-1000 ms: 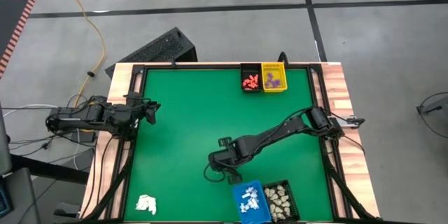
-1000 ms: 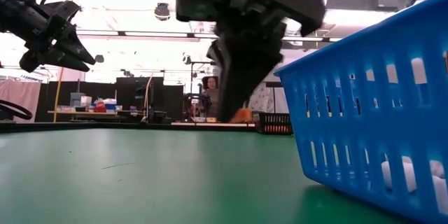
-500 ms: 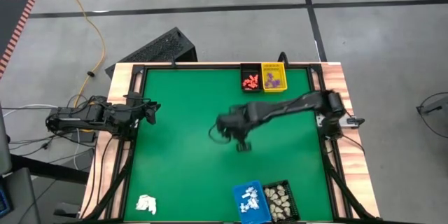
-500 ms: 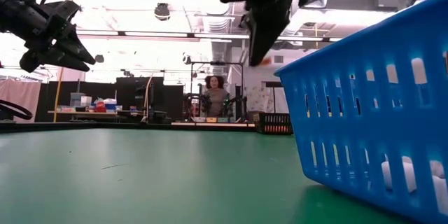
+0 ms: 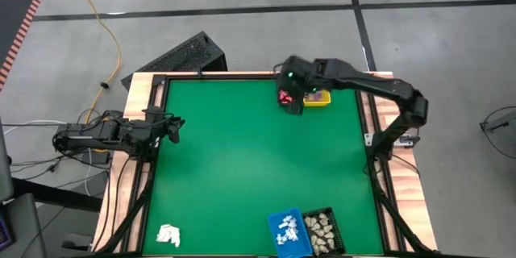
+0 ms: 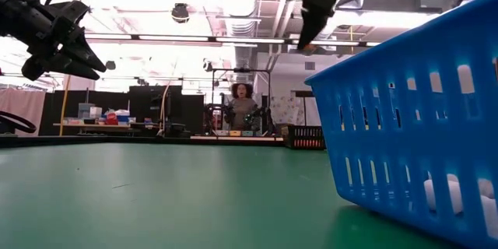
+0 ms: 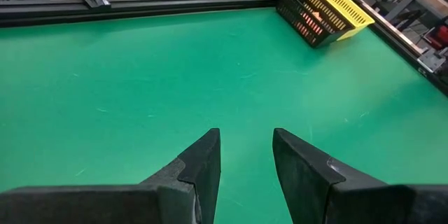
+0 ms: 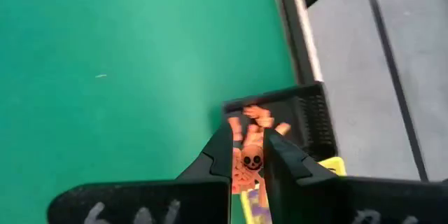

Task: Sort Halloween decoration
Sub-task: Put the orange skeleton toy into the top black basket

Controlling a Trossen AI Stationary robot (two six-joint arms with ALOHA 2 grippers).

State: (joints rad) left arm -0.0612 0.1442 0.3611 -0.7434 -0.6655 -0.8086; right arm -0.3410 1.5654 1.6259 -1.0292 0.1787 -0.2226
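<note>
Seen from above, the right gripper (image 5: 292,101) is held over the black basket (image 5: 288,94) at the table's far edge, just beside the yellow basket (image 5: 316,90); the left gripper (image 5: 172,126) is parked at the left edge of the green mat (image 5: 234,169), and a blue basket (image 5: 287,231) of white pieces sits beside a dark basket (image 5: 321,229) of beige pieces at the near edge. At table height, the right gripper is seen high up and well clear of the mat. Through the left wrist camera, its fingers (image 7: 199,168) are shown parted with nothing between them. Through the right wrist camera, an orange pumpkin piece (image 8: 251,159) is pinched between narrowly set fingers, above the orange pieces (image 8: 257,119) already collected. A release made off-centre could send the piece onto the basket rim or into the yellow basket.
</note>
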